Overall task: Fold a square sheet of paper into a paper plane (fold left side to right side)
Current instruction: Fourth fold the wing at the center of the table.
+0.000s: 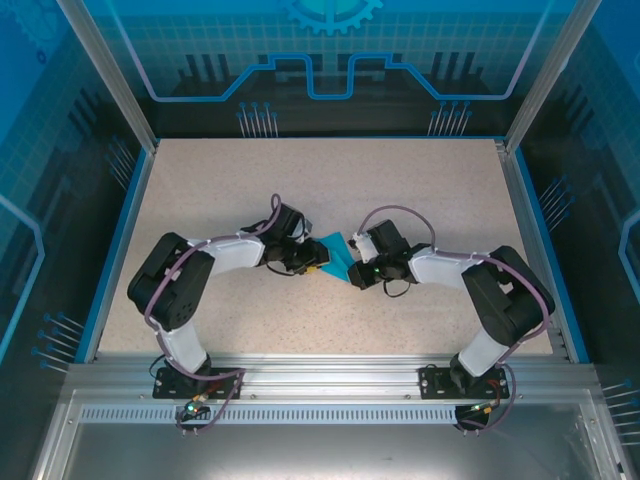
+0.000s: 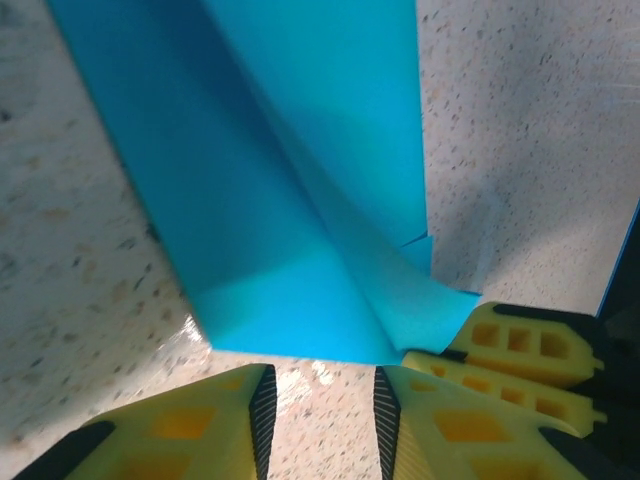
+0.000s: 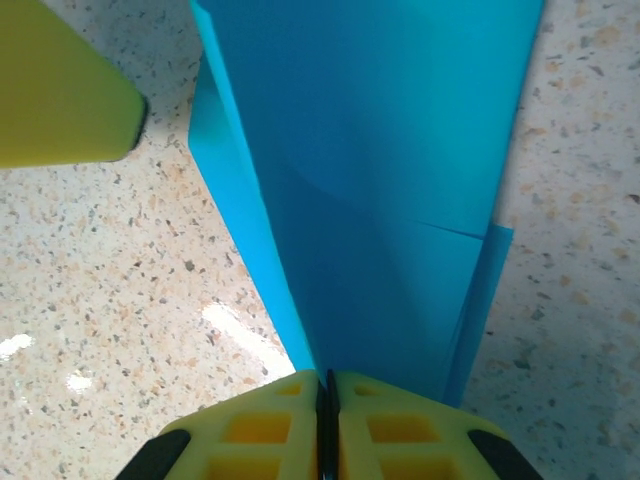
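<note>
Top external view showed both arms bent sharply at the elbow and reaching inward low over the speckled table (image 1: 420,190), their wrists almost meeting near its middle. The left arm (image 1: 230,252) rose from its base at the near left edge, doubled back and ran rightward. The right arm (image 1: 445,268) mirrored it from the near right. Between the left gripper (image 1: 308,260) and the right gripper (image 1: 358,265) lay the blue paper (image 1: 335,252), a small folded piece resting on the table with one gripper at each side of it.

In the left wrist view, the left gripper's yellow fingers (image 2: 215,420) stood partly apart, with bare tabletop showing in the gap between them. They held nothing, and the near edge of the paper lay just ahead of their tips. The paper spread away from that camera in layered folds, a raised crease running up its middle. At its right corner the other gripper's yellow fingers (image 2: 515,345) were pressed together on the sheet.

The right wrist view confirmed that grip. The two fingers (image 3: 385,425) were clamped together with only a thin line between them, and the paper's edge was pinched there, its folded layers rising from that pinch. One of the left gripper's yellow fingers (image 3: 60,90) sat just beside the paper's far left edge.
</note>
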